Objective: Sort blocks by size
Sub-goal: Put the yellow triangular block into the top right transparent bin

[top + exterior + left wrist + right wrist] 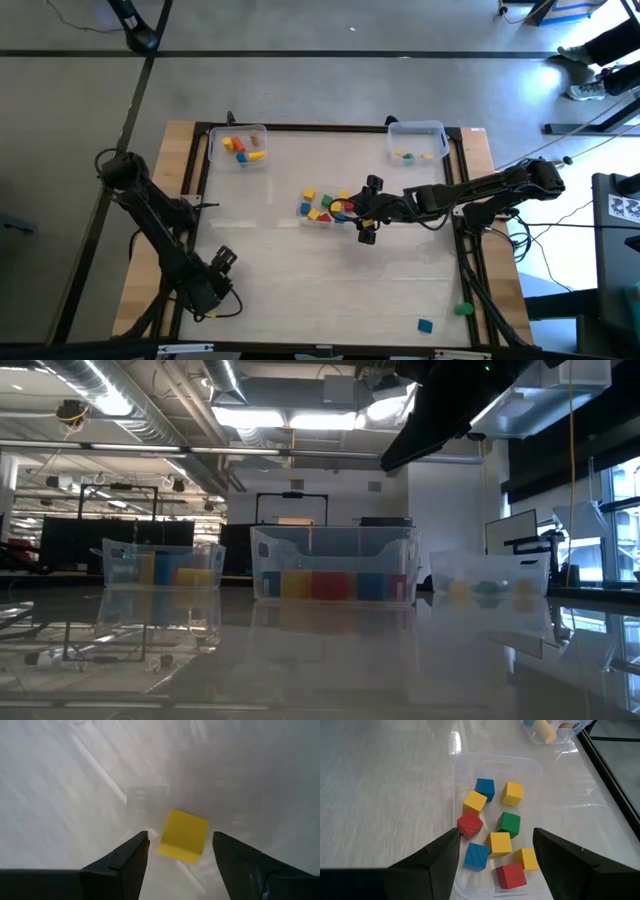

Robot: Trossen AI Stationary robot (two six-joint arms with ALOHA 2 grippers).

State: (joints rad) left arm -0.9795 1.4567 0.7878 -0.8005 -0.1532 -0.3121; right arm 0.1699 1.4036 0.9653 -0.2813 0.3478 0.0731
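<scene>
Two dark, near-black arms of jointed segments make up the robot, the left arm [165,235] and the right arm [480,192] alike in build. Rounded housings bulge at their joints, and thin dark cables trail from the right arm's base end. Each gripper's fingers [125,862] are matte black wedges with flat, angular faces, tapering toward blunt tips [437,855].

Pale glossy tabletop [300,270] w/ dark frame. Three clear plastic bins: one at far-left corner [238,147], one at far-right corner [418,140], one mid-table [470,765]. Grey floor beyond.
</scene>
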